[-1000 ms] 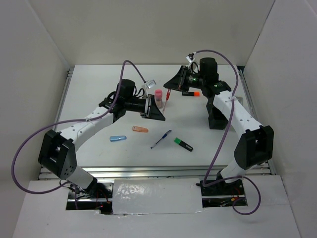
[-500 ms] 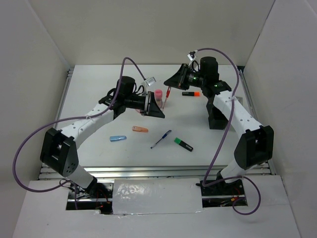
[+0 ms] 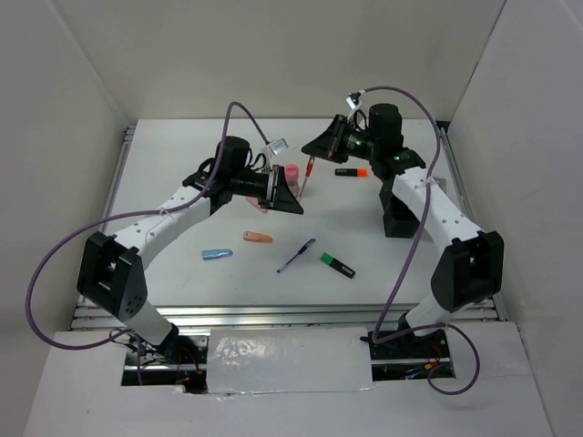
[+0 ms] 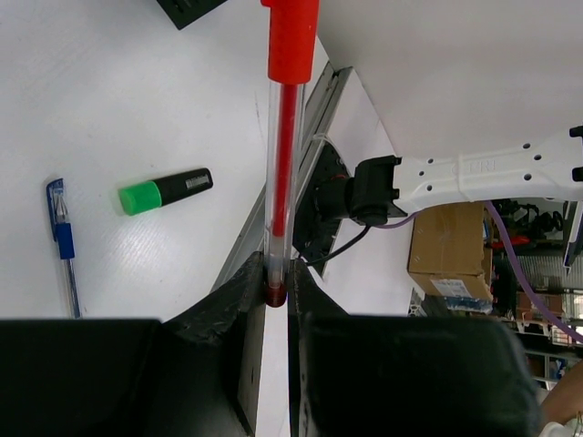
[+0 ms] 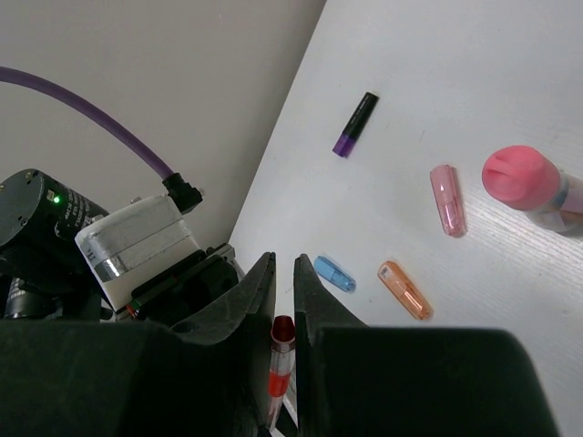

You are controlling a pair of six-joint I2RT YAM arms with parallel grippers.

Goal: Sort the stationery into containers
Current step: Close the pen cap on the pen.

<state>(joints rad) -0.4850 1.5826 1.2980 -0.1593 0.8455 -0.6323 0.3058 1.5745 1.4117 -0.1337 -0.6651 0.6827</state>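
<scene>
A red pen (image 3: 308,176) hangs above the table's back middle, held at both ends. My left gripper (image 3: 300,197) is shut on its lower plug end, the pen (image 4: 281,182) rising from the jaws (image 4: 276,273) to a red cap. My right gripper (image 3: 312,157) is shut on the cap end; the pen (image 5: 281,364) shows in the narrow gap behind its tips (image 5: 283,264). A black pen cup (image 3: 394,221) stands half hidden under the right forearm. The tray is out of view.
On the table lie a pink-capped cylinder (image 3: 291,171), an orange/black highlighter (image 3: 351,172), a green/black highlighter (image 3: 337,265), a blue pen (image 3: 297,256), an orange piece (image 3: 258,238) and a blue piece (image 3: 217,254). The right wrist view adds a pink piece (image 5: 447,200) and a purple/black marker (image 5: 355,125).
My left arm has shifted slightly toward the back and its wrist has turned. The red pen and the right arm have hardly moved. Both grips are unchanged.
</scene>
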